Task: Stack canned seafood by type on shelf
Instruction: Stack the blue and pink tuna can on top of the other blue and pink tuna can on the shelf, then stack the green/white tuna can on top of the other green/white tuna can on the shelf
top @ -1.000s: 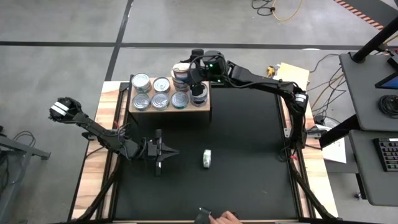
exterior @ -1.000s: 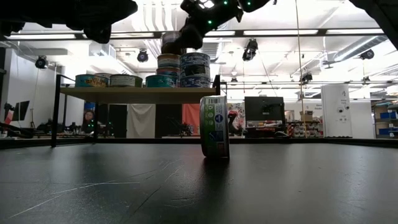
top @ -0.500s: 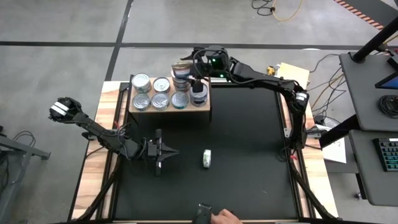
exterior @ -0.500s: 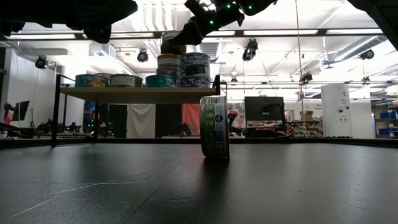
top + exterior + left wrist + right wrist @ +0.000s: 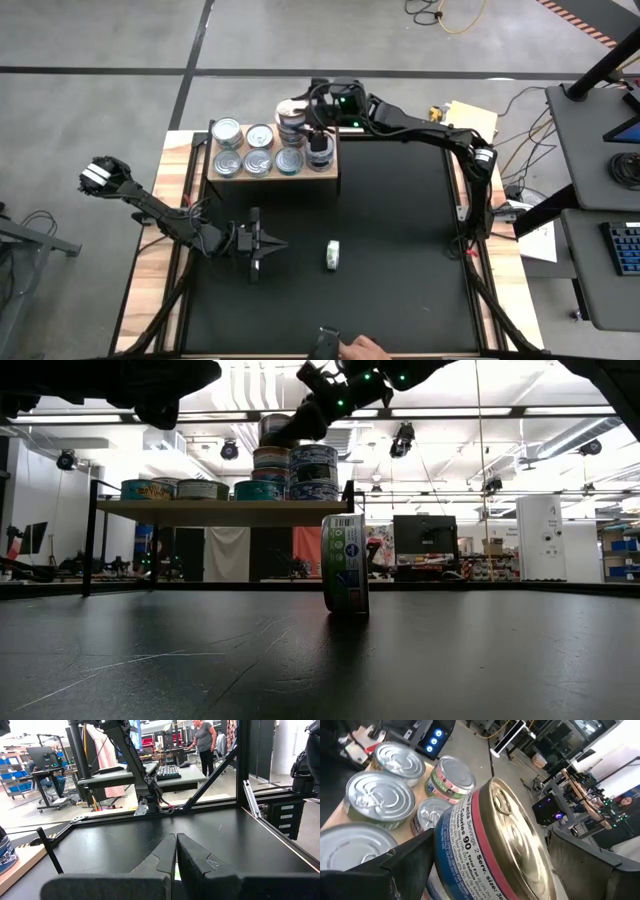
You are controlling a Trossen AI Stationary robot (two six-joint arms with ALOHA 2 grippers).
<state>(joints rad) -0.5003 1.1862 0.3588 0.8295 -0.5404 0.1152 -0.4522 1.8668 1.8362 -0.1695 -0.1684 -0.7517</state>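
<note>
several short round tins [image 5: 258,148] sit on the flat top of the light-brown wooden shelf [image 5: 272,176], their ridged silver lids catching the light; at the shelf's right end they rise in stacks. over the rear stack the right gripper [image 5: 300,112] holds a gold-topped can [image 5: 492,842], smooth and shiny with a pink and blue-white label, its dark jaws spread wide around the can's sides. in the right wrist view that can tilts above the silver lids. compared with a second ago, the gripper and its can sit a touch farther toward the shelf's back edge, with the can raised slightly over the stack in the low view.

one more tin, the lone can [image 5: 332,254], stands on its rim on the matte black table [image 5: 400,260], well in front of the shelf and apart from it; it has not moved. the left gripper [image 5: 268,247] waits in front of the shelf's left half, near the lone can, its two angular dark jaws pressed together on nothing. a person's hand [image 5: 362,349] shows at the table's near edge, far from the shelf.
</note>
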